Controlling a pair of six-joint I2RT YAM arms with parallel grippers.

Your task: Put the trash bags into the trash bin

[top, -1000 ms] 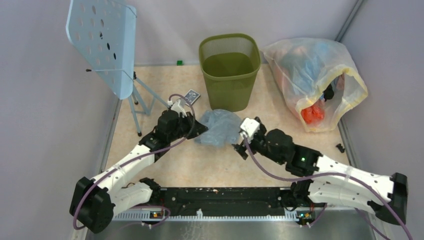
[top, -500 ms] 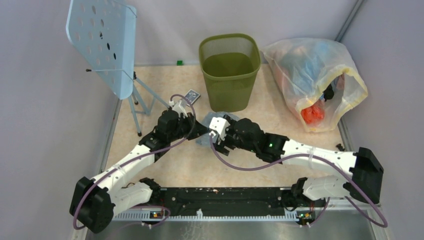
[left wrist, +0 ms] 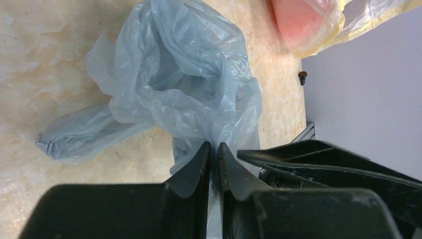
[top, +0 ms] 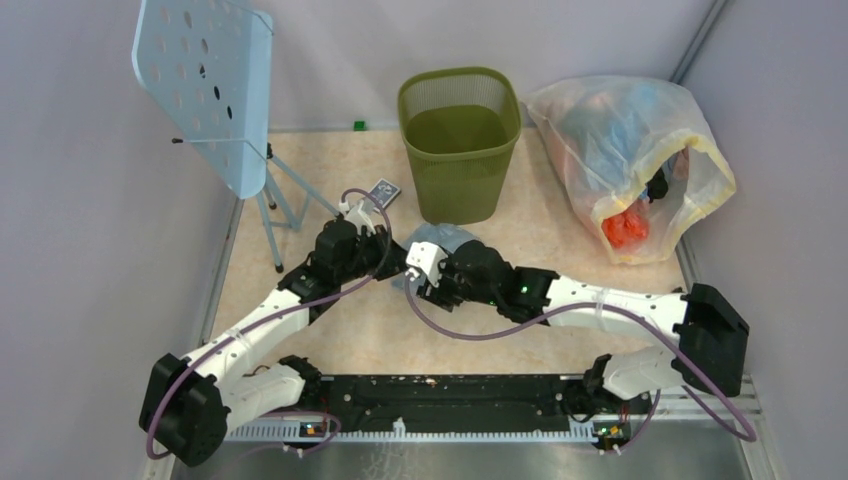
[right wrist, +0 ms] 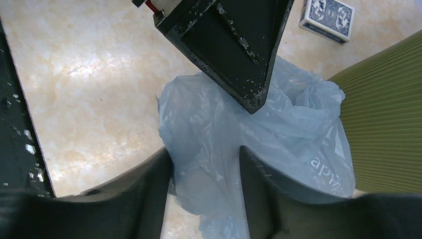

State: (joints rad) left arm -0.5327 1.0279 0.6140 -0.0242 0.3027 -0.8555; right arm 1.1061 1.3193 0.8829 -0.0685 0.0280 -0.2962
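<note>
The pale blue-grey trash bag (top: 447,237) lies crumpled on the floor in front of the olive-green trash bin (top: 460,140). My left gripper (top: 400,261) is shut on a fold of the bag (left wrist: 184,84), with the jaws pinched together (left wrist: 213,149). My right gripper (top: 424,272) reaches in from the right and is open. Its jaws (right wrist: 205,159) stand on either side of a hanging part of the bag (right wrist: 283,129), with plastic between them. The left gripper's finger (right wrist: 234,45) is just beyond. The bin's wall (right wrist: 388,119) is close on the right.
A big clear-yellowish sack (top: 630,160) of coloured items lies right of the bin. A pale blue perforated stand (top: 210,90) on a tripod stands at back left. A deck of cards (top: 384,192) lies left of the bin, also in the right wrist view (right wrist: 328,15).
My right arm has swung left across the bag and its open gripper now sits by the left gripper, covering most of the bag. The left arm has not moved.
</note>
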